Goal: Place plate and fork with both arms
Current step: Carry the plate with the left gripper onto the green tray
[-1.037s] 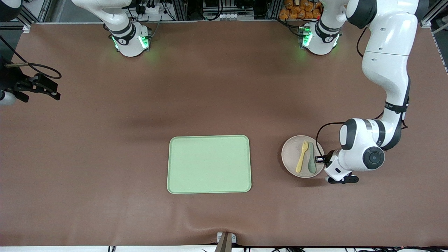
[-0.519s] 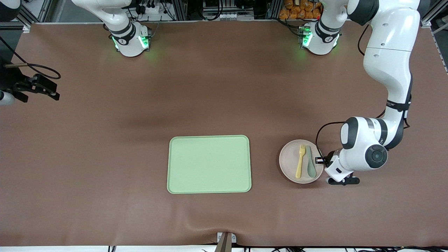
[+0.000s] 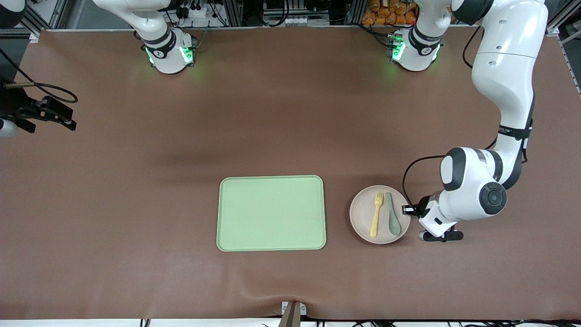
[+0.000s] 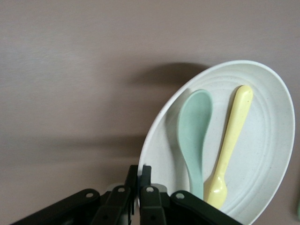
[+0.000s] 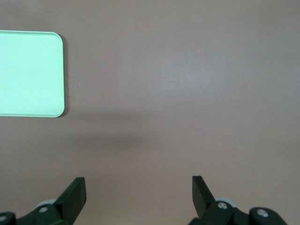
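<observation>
Front view: the brown table [image 3: 136, 190] carries a light green tray [image 3: 271, 213] near the middle of the edge nearest the camera. Beside the tray, toward the left arm's end of the table, sits the pale plate [image 3: 363, 217], with the yellow fork [image 3: 376, 214] and a teal-green spoon [image 3: 392, 220] lying side by side in it. The left gripper [image 3: 407, 210] pinches the plate's rim on the side away from the tray. The right gripper [image 3: 54, 116] waits at the table's edge at the right arm's end. No writing can be read.

Left wrist view: the left gripper [image 4: 139, 180] is clamped tight on the plate [image 4: 262, 159] rim; the spoon [image 4: 193, 133] and fork [image 4: 228, 147] lie inside.

Right wrist view: the right gripper [image 5: 139, 194] stands wide over bare table [image 5: 187, 84], grasping nothing; two tray [image 5: 28, 72] corners show.
</observation>
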`<state>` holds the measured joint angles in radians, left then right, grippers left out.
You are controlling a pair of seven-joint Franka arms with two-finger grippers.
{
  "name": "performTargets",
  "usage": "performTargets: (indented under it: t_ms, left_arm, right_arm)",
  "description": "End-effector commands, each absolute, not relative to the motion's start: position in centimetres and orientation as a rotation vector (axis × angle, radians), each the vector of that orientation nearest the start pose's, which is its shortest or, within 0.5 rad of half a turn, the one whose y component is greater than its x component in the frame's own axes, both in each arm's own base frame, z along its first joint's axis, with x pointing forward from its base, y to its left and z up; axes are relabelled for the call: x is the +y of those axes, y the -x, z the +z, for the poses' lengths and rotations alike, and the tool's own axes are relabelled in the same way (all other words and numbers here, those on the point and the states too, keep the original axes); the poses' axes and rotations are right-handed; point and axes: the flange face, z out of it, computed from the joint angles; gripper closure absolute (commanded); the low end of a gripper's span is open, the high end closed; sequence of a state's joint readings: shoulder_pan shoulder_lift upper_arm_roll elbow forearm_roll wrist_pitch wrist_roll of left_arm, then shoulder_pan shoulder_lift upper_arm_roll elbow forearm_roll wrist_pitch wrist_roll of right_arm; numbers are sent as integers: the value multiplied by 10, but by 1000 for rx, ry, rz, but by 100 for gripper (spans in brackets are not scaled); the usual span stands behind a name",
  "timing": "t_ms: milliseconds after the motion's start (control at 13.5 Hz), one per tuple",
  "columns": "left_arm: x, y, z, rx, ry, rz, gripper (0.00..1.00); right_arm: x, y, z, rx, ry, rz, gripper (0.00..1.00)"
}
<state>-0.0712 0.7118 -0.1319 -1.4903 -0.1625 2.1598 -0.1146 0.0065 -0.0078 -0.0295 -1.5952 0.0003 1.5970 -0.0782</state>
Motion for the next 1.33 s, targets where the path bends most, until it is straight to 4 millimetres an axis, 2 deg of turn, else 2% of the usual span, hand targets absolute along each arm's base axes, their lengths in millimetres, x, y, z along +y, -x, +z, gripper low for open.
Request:
performTargets:
  t_ms: [0,222,296,444,741,889,1185,1259]
  left_arm:
    - [-158,-701,281,-94,3426,80,100]
    - [-210,-701,299,-63,3489,57,100]
    - [-241,-695,300,-11,3501,67,100]
    - [-298,-685,294,-62,3510,93,100]
    - [-376,-668,254,-158,3545,-38,100]
    - [-399,-654,232,-151,3545,-36,100]
    - [-418,-644,208,-128,3551,-77,100]
    - [-417,-644,204,-138,3552,-81,100]
  right_arm:
    - [-18,-554,619,-87,3139,-17,0]
    - [-18,-554,619,-87,3139,-17,0]
    - [-19,-553,619,-82,3139,-17,0]
    - [-20,-553,619,-79,3139,-17,0]
    - [-20,-554,617,-79,3139,-12,0]
    - [-21,-554,617,-79,3139,-12,0]
    - [-21,-555,616,-82,3138,-10,0]
    - [-21,-555,616,-82,3138,-10,0]
